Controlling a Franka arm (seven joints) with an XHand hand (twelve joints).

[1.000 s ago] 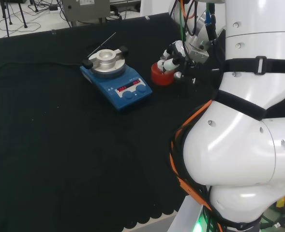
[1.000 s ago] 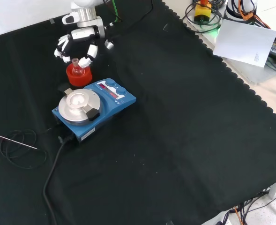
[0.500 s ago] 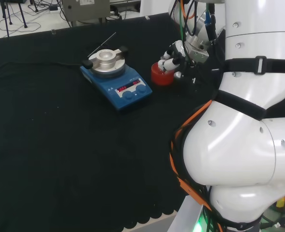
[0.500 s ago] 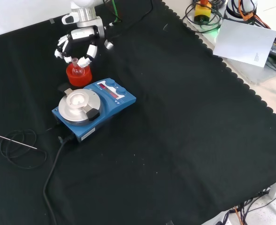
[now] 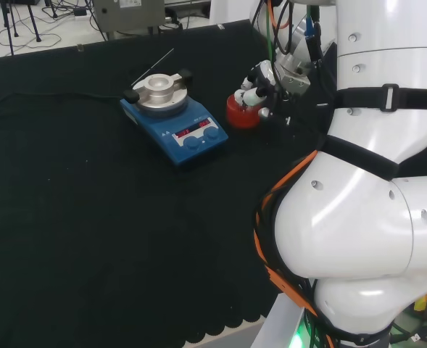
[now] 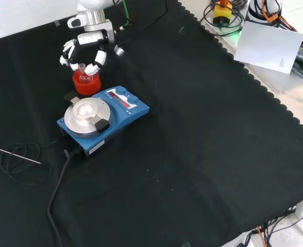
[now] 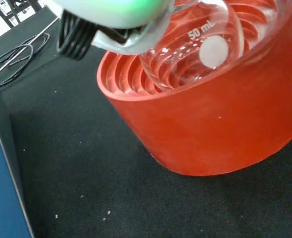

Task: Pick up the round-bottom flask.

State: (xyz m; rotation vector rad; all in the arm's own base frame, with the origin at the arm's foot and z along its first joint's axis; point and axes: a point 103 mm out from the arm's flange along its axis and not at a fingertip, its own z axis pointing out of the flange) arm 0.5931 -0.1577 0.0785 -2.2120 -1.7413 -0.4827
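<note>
Partly hidden by the hand (image 6: pixel 84 49), the flask (image 7: pixel 195 49) sits in its red stand (image 7: pixel 210 124).

In the head view the arm's large white links (image 5: pixel 358 196) fill the right side, with orange cable running along the lower joint, and the arm reaches away toward the far part of the worktop. At its end the black and white hand (image 5: pixel 260 83) hangs low with its fingers curled downward. In the front view the hand (image 6: pixel 84 49) comes in from the top under a grey wrist, fingers (image 6: pixel 96 66) and thumb spread and bent into a ring. In the wrist view a blurred white part of the hand (image 7: pixel 111 15) shows.
</note>
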